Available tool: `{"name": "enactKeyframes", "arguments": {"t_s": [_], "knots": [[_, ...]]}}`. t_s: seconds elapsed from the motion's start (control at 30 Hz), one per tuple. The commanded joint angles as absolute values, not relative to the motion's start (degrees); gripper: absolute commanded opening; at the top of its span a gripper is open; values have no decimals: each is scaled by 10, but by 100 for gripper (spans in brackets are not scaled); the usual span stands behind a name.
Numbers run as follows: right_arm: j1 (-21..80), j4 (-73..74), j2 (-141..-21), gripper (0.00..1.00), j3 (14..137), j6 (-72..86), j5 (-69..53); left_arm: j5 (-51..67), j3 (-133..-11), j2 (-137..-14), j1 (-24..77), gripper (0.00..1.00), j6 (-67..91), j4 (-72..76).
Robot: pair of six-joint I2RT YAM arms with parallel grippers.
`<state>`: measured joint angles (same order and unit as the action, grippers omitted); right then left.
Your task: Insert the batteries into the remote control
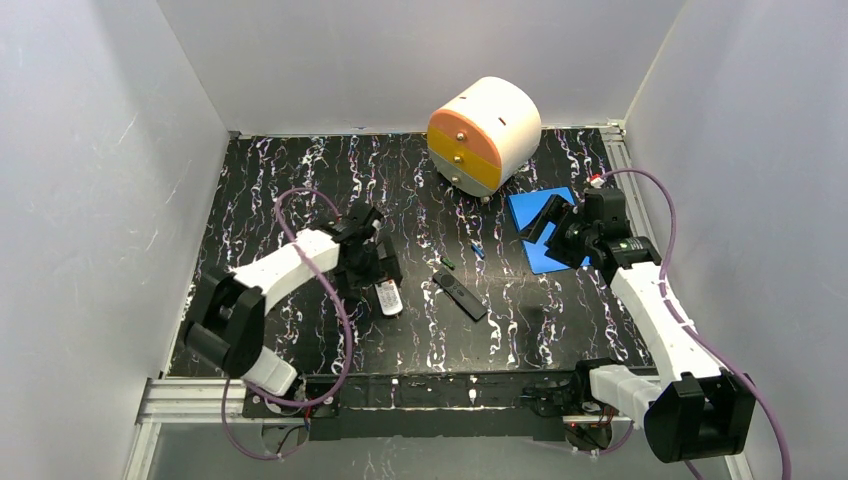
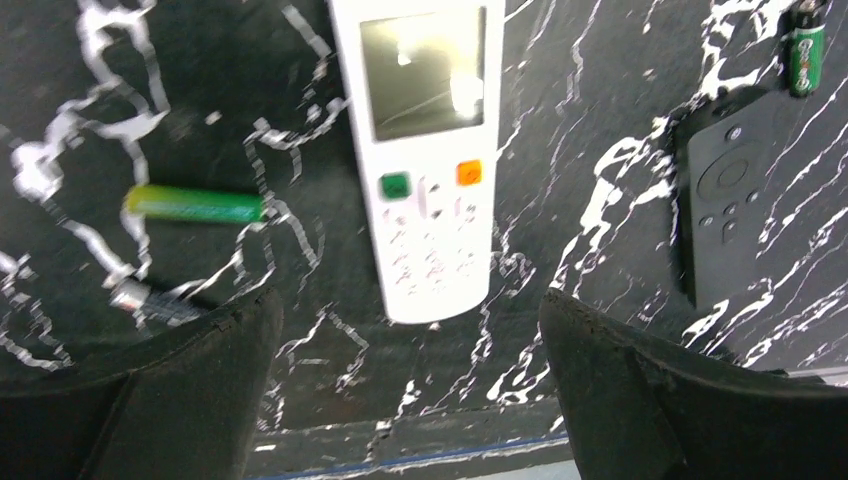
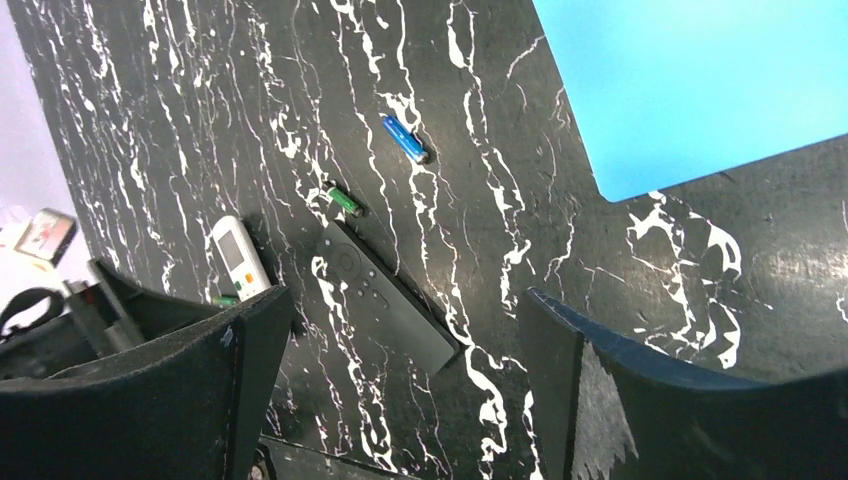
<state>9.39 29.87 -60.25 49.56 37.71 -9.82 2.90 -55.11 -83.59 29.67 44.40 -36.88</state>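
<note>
A white remote with a screen lies face up just beyond my left gripper, which hangs open and empty above the table. A light green battery lies to the left of the white remote. Another cell is half hidden by my left finger. To the right lies a black remote, with a dark green battery past its far end. From above, the white remote, the black remote and a blue battery show mid-table. My right gripper is open and empty, high over the table's right side.
A round white cabinet with orange and yellow drawers stands at the back. A blue sheet lies on the right, under my right arm. The black marbled table's near edge runs just behind my left fingers. White walls close three sides.
</note>
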Motion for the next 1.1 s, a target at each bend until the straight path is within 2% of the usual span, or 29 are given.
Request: {"name": "enactKeyframes", "arguments": {"t_s": [0.0, 0.17, 0.4, 0.5, 0.7, 0.87, 1.07], "knots": [[92, 254, -607, 91, 487, 389, -107, -1, -617, -896, 317, 99, 468, -361], [92, 237, -571, 88, 458, 405, -61, -36, -668, -958, 324, 98, 473, -377], [92, 255, -589, 84, 472, 405, -52, -64, -711, -1032, 330, 99, 496, -408], [92, 256, -589, 84, 475, 401, -46, -80, -710, -1039, 333, 94, 497, -412], [92, 267, -590, 84, 476, 396, -34, -86, -702, -1056, 341, 68, 497, -412], [92, 265, -592, 86, 478, 376, -54, -83, -702, -1072, 352, 56, 497, -409], [92, 269, -611, 88, 488, 355, -114, -68, -707, -1073, 353, 20, 486, -388]]}}
